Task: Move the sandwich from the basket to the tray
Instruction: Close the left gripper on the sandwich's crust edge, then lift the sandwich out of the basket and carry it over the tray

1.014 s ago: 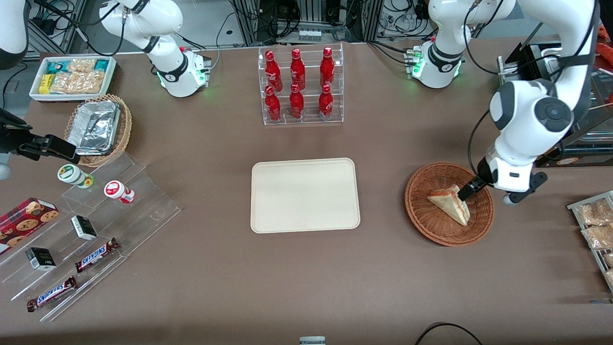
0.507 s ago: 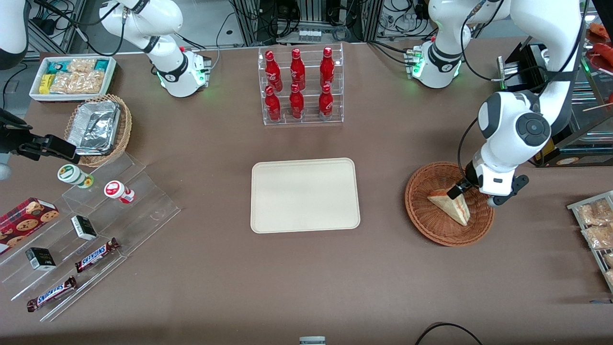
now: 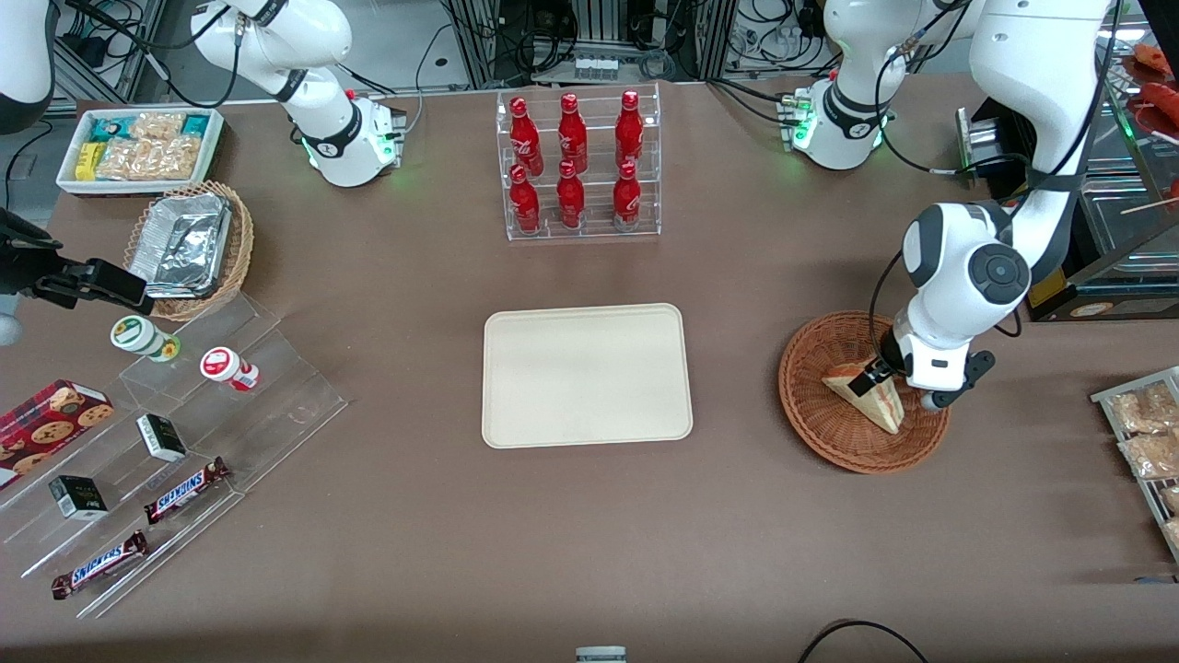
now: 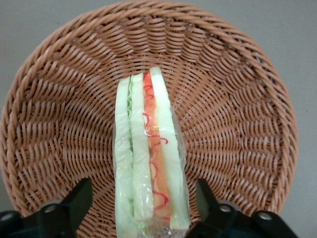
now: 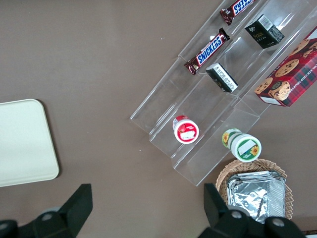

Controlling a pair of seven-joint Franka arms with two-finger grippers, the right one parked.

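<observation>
One sandwich (image 4: 150, 163) lies in one basket (image 4: 237, 99), the pincer (image 4: 143, 208) spread wide around it, gripping nothing.

1. The tray (image 3: 587, 375) lies flat on the worktop (image 3: 589, 534), at its middle.
2. The basket (image 3: 834, 433) sits beside the tray, toward the working arm's end.
3. The sandwich (image 3: 866, 396) stands on edge in the basket.
4. The end effector (image 3: 870, 371) hangs low over the basket, one finger (image 4: 74, 201) on each side of the sandwich, apart from it.
5. A bottle rack (image 3: 578, 166) stands farther from the front camera than the tray.
</observation>
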